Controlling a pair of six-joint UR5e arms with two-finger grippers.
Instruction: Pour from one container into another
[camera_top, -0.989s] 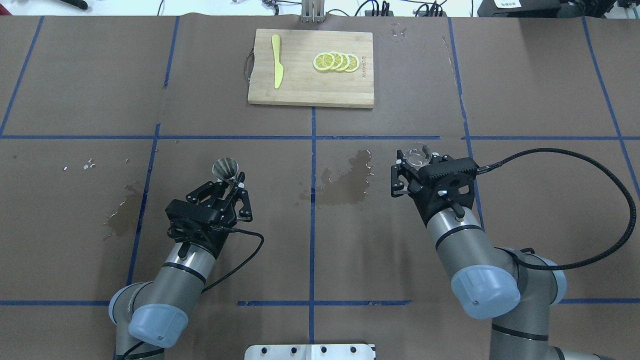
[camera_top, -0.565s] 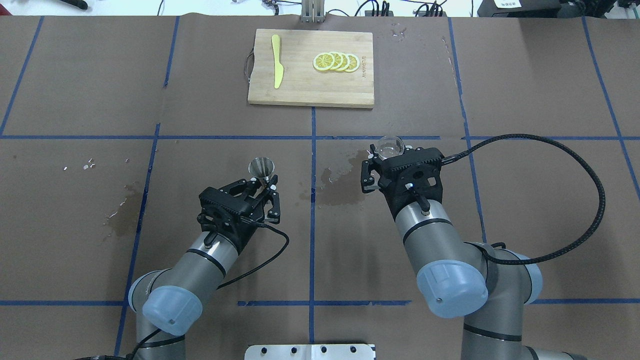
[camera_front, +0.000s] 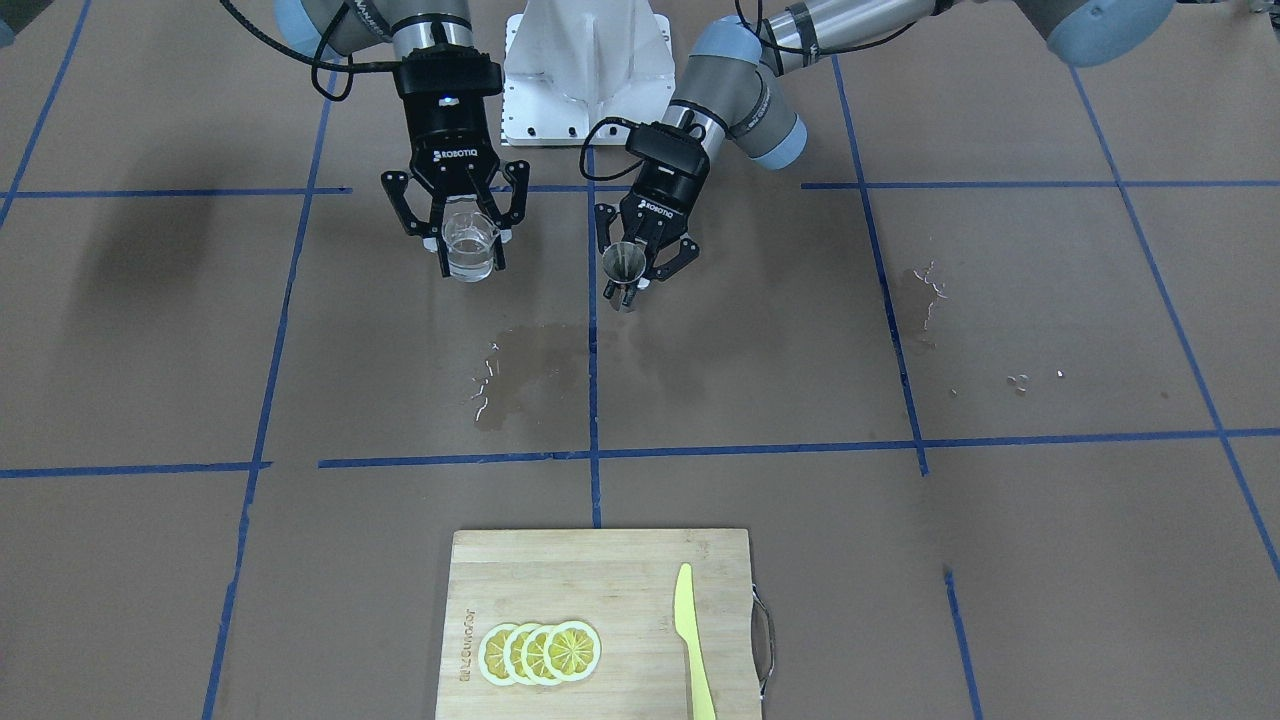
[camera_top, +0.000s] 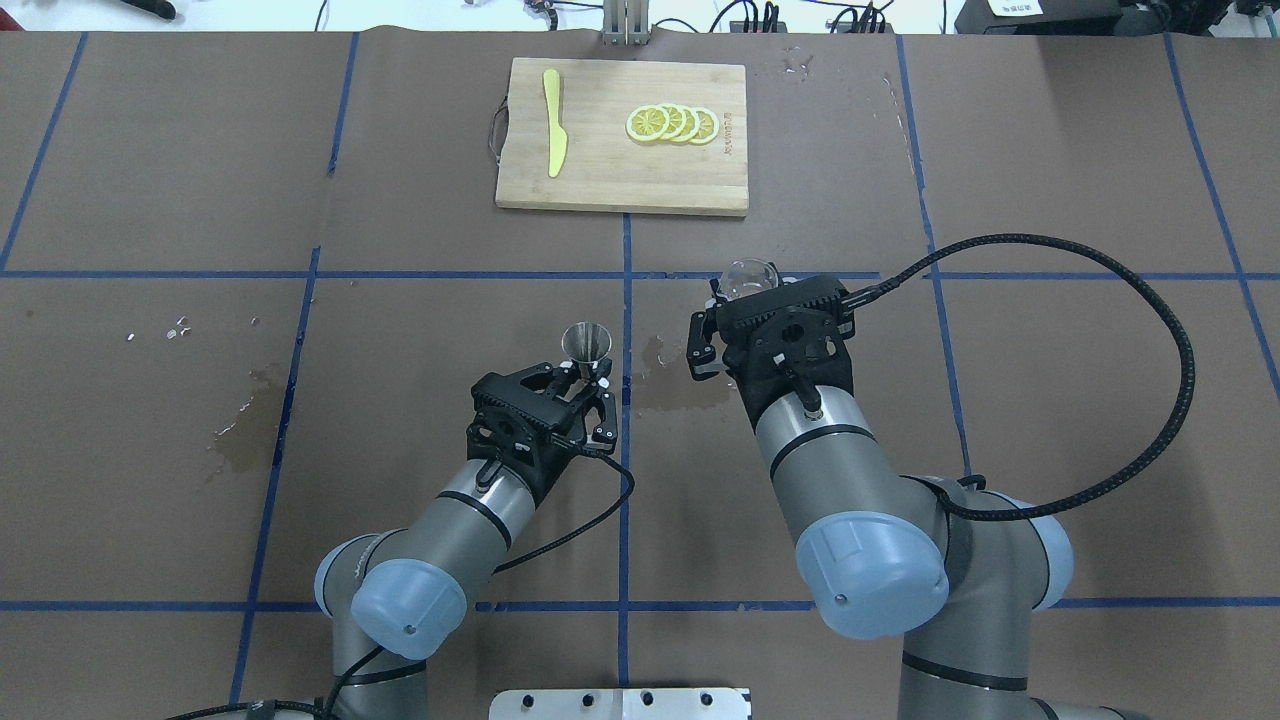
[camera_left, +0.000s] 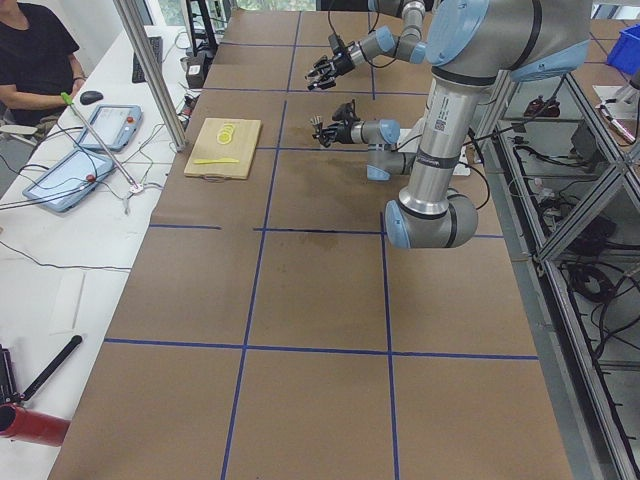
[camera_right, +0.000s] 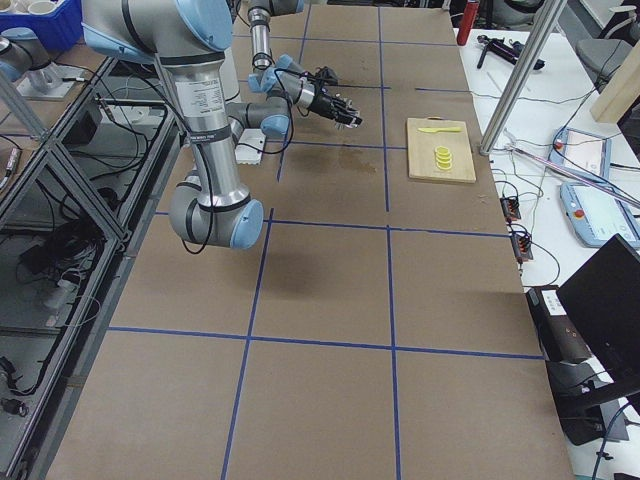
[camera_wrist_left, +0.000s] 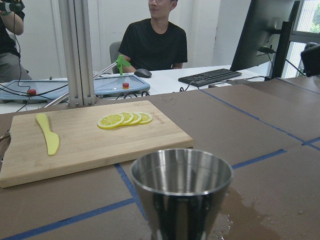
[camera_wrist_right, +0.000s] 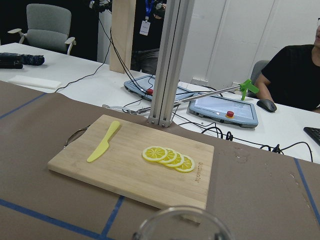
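1. Glass is catching the light on the right side: the small clear cup (camera_front: 470, 248) is sitting upright in the right gripper (camera_front: 469, 262), whose two fingers are pressing against its sides, with clear liquid showing in its lower part.
2. The left gripper (camera_top: 588, 377) is clamping the lower part of the metal jigger (camera_top: 586, 342), which is standing upright with its open mouth facing up.
3. Both vessels are hanging clear of the brown paper-covered table (camera_top: 150, 400), near each other but apart, one on each side of the blue tape centre line (camera_top: 626, 250).
4. A dark wet patch (camera_top: 690, 385) is staining the paper beneath the space between the two grippers.
5. A wooden cutting board (camera_top: 600, 175) is lying at the far edge, well apart from both arms, and is carrying four overlapping lemon slices (camera_top: 672, 123) and a yellow knife (camera_top: 555, 125).
6. A person in a black top (camera_wrist_left: 155, 42) is sitting at a white desk (camera_wrist_left: 165, 82) beyond the table.
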